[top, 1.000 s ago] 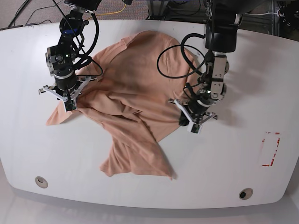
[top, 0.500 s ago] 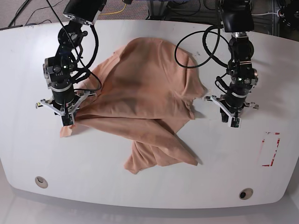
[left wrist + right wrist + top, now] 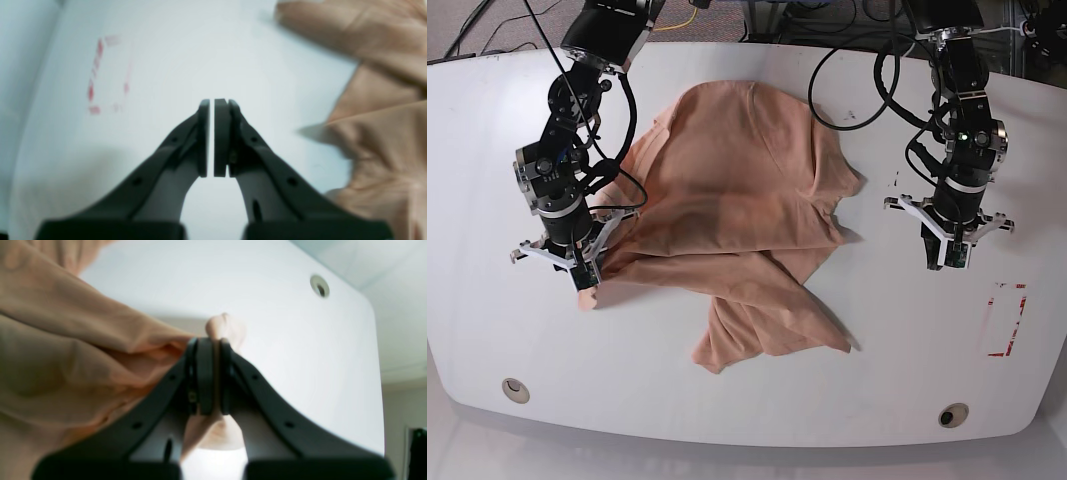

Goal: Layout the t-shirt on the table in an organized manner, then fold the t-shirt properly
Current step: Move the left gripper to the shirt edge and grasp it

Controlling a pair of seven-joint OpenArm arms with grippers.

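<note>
The peach t-shirt (image 3: 737, 190) lies crumpled and partly spread on the white table (image 3: 897, 340), with a loose flap trailing toward the front edge. At the shirt's left edge in the base view, my right gripper (image 3: 584, 283) is shut on a bunched corner of fabric. The right wrist view shows that gripper (image 3: 213, 341) with t-shirt cloth (image 3: 66, 350) pinched between its pads. My left gripper (image 3: 954, 262) hovers over bare table to the right of the shirt, apart from it. In the left wrist view that gripper (image 3: 211, 103) is shut with nothing in it, and the t-shirt (image 3: 383, 126) lies off to its right.
A red tape rectangle (image 3: 1007, 320) marks the table at the right, also seen as a red tape rectangle (image 3: 106, 76) ahead of the left gripper. Two grommets (image 3: 515, 389) (image 3: 953, 414) sit near the front edge. Cables hang from both arms at the back.
My left gripper has come off the shirt and moved right over bare table. The right gripper has pulled its corner toward the front edge, and the shirt has shifted and opened out.
</note>
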